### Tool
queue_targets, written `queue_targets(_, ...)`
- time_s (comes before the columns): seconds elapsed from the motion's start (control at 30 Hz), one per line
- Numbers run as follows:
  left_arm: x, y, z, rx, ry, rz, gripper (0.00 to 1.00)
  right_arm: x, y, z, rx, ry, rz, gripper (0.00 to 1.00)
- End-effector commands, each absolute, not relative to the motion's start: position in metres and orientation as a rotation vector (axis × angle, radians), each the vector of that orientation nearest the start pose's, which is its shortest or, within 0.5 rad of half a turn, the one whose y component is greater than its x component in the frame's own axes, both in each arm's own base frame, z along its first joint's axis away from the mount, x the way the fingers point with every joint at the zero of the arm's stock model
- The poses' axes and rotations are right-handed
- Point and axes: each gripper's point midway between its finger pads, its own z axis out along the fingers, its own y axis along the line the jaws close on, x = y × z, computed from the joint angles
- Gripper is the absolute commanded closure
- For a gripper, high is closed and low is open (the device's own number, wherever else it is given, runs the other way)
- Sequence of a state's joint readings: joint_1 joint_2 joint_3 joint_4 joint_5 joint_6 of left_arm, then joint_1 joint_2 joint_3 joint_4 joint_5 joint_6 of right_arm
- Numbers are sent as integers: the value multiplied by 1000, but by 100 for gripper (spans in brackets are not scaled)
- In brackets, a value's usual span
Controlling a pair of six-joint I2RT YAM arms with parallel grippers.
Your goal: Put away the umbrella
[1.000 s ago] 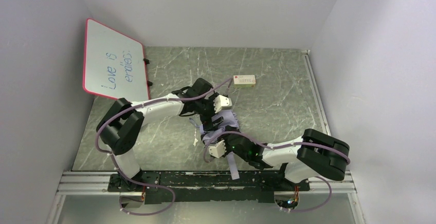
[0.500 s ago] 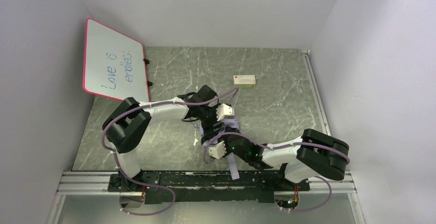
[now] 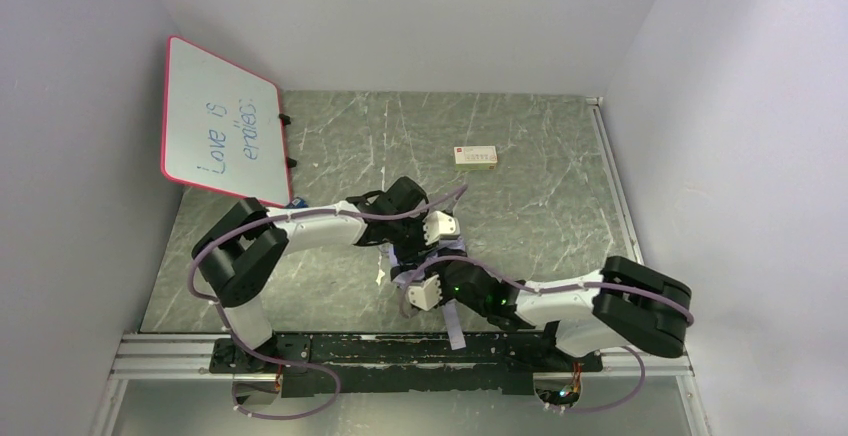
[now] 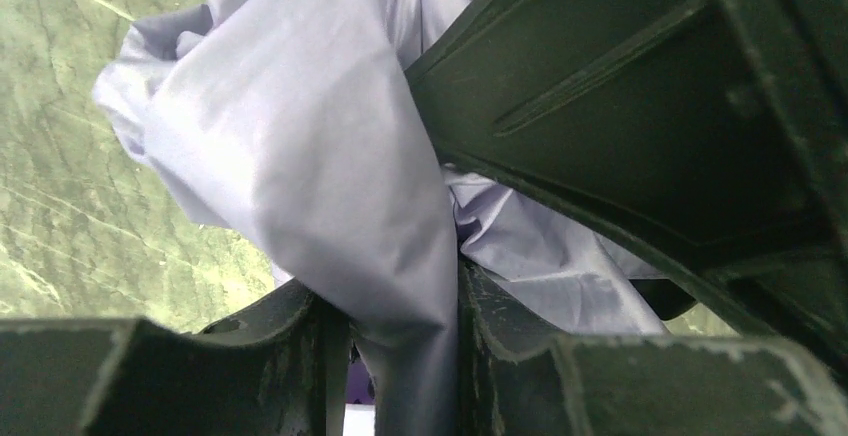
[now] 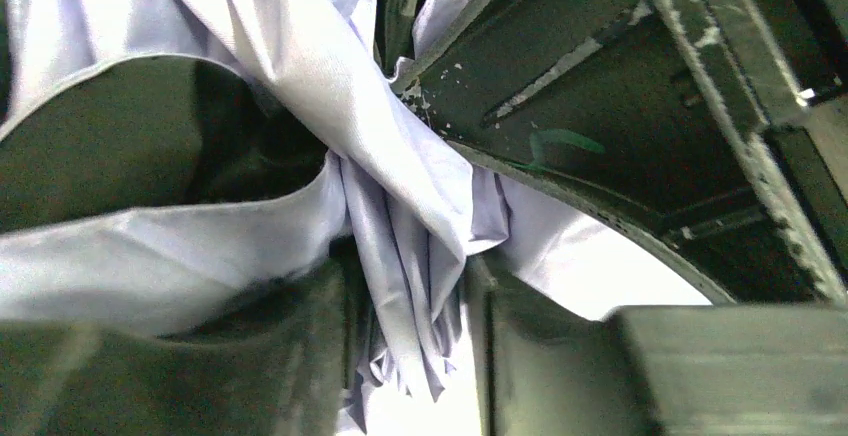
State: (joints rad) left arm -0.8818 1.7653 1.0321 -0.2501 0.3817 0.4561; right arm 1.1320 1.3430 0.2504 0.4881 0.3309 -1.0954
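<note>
The umbrella (image 3: 449, 247) is a crumpled bundle of pale lavender fabric at the middle of the table, mostly hidden under both grippers. A lavender strap (image 3: 455, 329) trails from it toward the near rail. My left gripper (image 3: 418, 248) reaches in from the far left. In the left wrist view, the gripper (image 4: 400, 356) is shut on a thick fold of umbrella fabric (image 4: 300, 156). My right gripper (image 3: 432, 278) sits just nearer. In the right wrist view, this gripper (image 5: 410, 346) has a bunched pleat of fabric (image 5: 330, 86) pinched between its fingers. The shaft and handle are hidden.
A red-framed whiteboard (image 3: 222, 121) with blue writing leans against the left wall. A small white box (image 3: 476, 156) lies further back on the marbled table (image 3: 560, 206). Grey walls close in on three sides, and an aluminium rail (image 3: 400, 351) runs along the near edge.
My left gripper has come down and nearer onto the umbrella and closed on its fabric. The right gripper has stayed on the bundle while that arm's elbow shifted slightly right.
</note>
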Motion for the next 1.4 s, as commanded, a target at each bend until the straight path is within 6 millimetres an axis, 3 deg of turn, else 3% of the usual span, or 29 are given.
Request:
queue_targets(0.0,189,-311,-5,1807,2035,-576,79,179,234,21,-1955,1131,-151,49)
queue_targets(0.1,196,-310,-2,1799,2015,-533,79,171,233,38,-1935,1125,-91,38)
queue_targets(0.37,220,-296,6,1806,1926,-334,81,158,225,96,-1754,1147,33,35)
queue_targets(0.57,243,-296,13,1796,1861,-235,83,165,220,168,-1342,1260,164,37)
queue_targets(0.87,276,-290,8,1777,1827,-58,82,173,185,252,-798,1425,330,36)
queue_targets(1.0,282,-289,5,1782,1806,-18,82,186,156,269,-581,1474,274,36)
queue_targets(1.1,285,-290,8,1765,1775,-6,82,195,138,271,-454,1522,200,37)
queue_targets(1.37,297,-285,17,1778,1618,104,83,213,141,256,-388,1664,104,40)
